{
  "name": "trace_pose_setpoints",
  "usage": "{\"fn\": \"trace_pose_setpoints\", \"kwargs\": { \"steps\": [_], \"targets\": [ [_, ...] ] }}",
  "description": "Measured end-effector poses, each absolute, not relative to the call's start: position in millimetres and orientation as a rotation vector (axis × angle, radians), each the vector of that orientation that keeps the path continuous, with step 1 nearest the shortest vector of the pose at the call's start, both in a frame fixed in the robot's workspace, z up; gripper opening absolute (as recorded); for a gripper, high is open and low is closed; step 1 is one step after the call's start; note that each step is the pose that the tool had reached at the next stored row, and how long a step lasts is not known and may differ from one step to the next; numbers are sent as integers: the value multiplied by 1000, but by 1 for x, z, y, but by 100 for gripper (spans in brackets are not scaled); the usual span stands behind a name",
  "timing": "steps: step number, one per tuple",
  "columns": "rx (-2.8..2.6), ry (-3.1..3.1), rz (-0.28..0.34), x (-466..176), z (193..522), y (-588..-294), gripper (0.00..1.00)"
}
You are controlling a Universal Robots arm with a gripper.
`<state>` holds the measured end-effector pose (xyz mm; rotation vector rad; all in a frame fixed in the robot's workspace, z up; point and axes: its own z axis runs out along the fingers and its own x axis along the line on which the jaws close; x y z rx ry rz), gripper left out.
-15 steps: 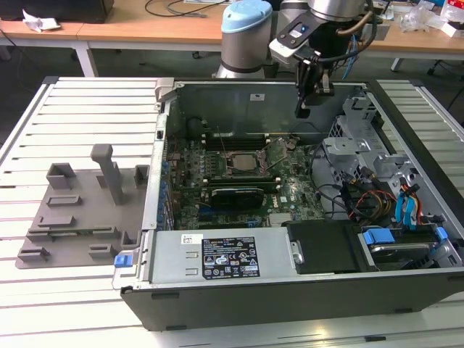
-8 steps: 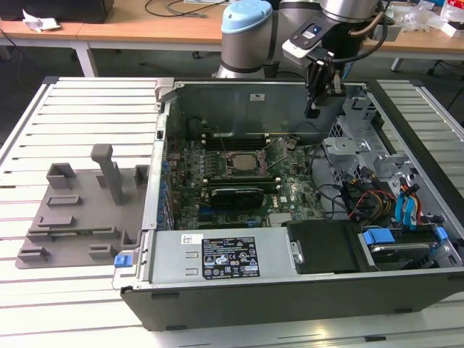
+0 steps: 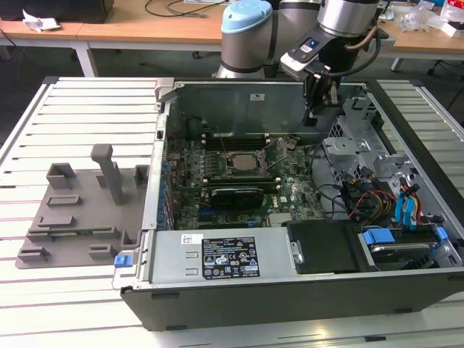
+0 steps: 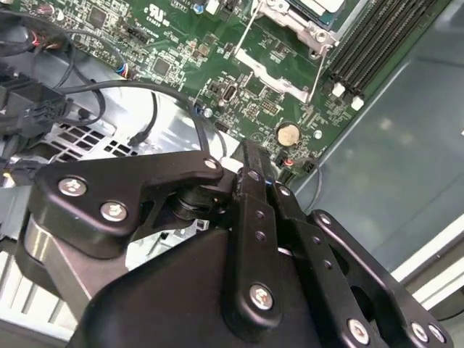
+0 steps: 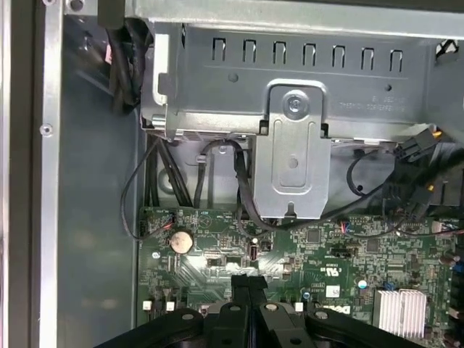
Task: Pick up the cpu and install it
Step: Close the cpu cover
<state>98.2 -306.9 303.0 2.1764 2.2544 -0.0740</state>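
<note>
Gripper (image 3: 310,117) clenched, fingers (image 5: 239,288) pressed together with nothing between them. It hangs over the motherboard's (image 3: 293,192) edge, near the coin battery (image 5: 181,240). Cpu (image 3: 243,161) lies flat near the motherboard's middle, silver top up, well apart from the gripper.

Light's bright and even from overhead, so the white slatted surface (image 3: 80,116) looks slightly washed out, the computer case (image 3: 290,301) shades its own inside softly, the metal bracket (image 5: 296,159) catches mild glare, and the black claw (image 5: 249,281) reads dark with faint highlights.
</note>
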Motion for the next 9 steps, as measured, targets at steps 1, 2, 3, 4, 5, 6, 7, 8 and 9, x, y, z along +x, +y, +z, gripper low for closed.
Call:
{"fn": "trace_pose_setpoints", "kwargs": {
  "steps": [1, 2, 3, 4, 5, 6, 7, 8, 9],
  "targets": [
    [2177, 2254, -74, 98, 300, -307, 11],
    [2177, 2254, -74, 98, 296, -307, 11],
    [2177, 2254, -74, 98, 293, -307, 11],
    [2177, 2254, -74, 98, 289, -307, 11],
    [2177, 2254, -74, 98, 286, -307, 11],
    [2177, 2254, -74, 98, 284, -307, 11],
    [2177, 2254, -74, 98, 282, -307, 11],
    [2177, 2254, -74, 98, 280, -307, 11],
    [2177, 2254, -74, 98, 279, -307, 11]
  ]
}}
